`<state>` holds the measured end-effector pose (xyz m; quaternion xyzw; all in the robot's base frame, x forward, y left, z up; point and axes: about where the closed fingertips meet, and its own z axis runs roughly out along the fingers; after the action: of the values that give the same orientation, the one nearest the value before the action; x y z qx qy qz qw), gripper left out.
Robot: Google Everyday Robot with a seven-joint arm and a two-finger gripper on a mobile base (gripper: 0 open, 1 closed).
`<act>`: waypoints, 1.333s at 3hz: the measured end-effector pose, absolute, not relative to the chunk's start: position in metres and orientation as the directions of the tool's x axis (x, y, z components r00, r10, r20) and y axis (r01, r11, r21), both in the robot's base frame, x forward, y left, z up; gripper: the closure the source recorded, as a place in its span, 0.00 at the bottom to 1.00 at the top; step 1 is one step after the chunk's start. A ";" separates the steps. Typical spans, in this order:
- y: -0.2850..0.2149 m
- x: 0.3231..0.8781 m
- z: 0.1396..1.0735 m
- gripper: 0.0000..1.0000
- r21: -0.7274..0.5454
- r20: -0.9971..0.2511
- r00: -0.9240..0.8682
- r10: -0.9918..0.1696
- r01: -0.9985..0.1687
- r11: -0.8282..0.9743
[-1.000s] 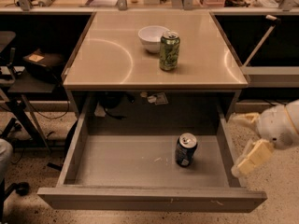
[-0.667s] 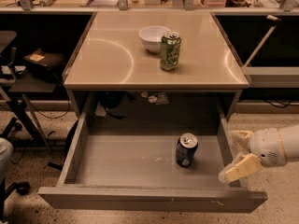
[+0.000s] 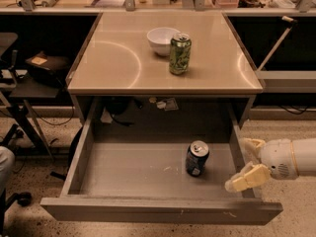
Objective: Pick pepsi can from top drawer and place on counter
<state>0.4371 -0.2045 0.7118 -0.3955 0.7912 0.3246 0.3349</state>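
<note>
The hand [image 3: 248, 162], at the top drawer's [image 3: 148, 209] right wall, has its arm [image 3: 296, 158] cut off at the right edge; the green can [image 3: 179, 53] hides part of the bowl [image 3: 159, 39].

The pepsi can [image 3: 197, 158] was seen upright in the top drawer [image 3: 163, 211], the gripper [image 3: 239, 164] held spread at its right wall.

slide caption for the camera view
Open end effector at right wall of the wide grey top drawer, beside the upright dark blue pepsi can
</note>
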 end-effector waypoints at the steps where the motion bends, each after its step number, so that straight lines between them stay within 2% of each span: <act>1: -0.178 0.436 0.712 0.00 0.225 -0.841 -0.441 -0.314 -0.812 0.538; 2: -0.149 0.443 0.718 0.00 0.210 -0.907 -0.383 -0.176 -0.773 0.599; 3: -0.135 0.460 0.737 0.00 0.166 -0.930 -0.332 -0.157 -0.761 0.628; 4: -0.123 0.466 0.718 0.00 0.188 -0.932 -0.342 -0.117 -0.736 0.651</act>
<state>0.4663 -0.1234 0.7185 -0.2812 0.7584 0.3092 0.5001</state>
